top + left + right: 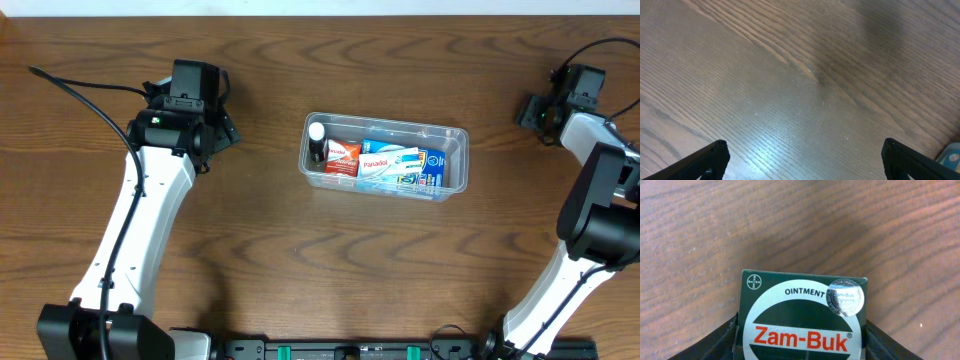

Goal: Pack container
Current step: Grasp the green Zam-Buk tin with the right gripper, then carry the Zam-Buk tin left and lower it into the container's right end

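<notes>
Table (250, 250): wood; container (458, 160) left of my right pincer (801, 330).
Right pincer: closing on box (802, 305).
Left pincer (807, 157): wide, empty.
Risk: I fear box slipping if pinch is shallow.

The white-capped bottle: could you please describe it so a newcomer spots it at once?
Find the clear container centred on the table. At its left end sits the bottle: dark-bodied, white-capped, the only non-box beside a red carton and blue cartons.

Bare table (400, 270) lies open all round the container (455, 160); boxes (385, 160) crowd its left and middle, its right end seemingly free. In the right wrist frame's lower middle, an ointment box (805, 312) fills the gap of the right gripper (801, 327).
</notes>
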